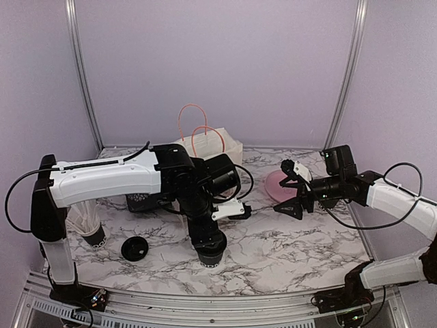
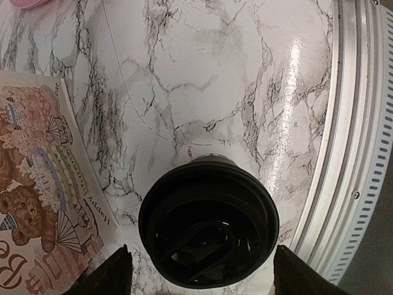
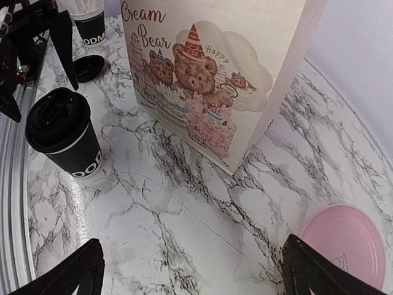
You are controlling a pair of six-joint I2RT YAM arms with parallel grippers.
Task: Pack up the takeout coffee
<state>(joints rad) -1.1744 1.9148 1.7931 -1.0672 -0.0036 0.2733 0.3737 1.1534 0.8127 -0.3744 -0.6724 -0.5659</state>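
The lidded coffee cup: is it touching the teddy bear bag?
Apart. The right wrist view shows bare table between the cup and the bag.

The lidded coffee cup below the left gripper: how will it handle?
The cup looks like paper, so it probably dents under a hard squeeze. Narrow-based, it may tip if nudged high. The lid hides its fill, so weight is unclear.

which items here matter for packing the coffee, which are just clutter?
Job: lidded black paper coffee cup with white lettering; loose round black plastic lid; white bear-print paper bag.
Lying about: pink round plate; black cup of white straws.
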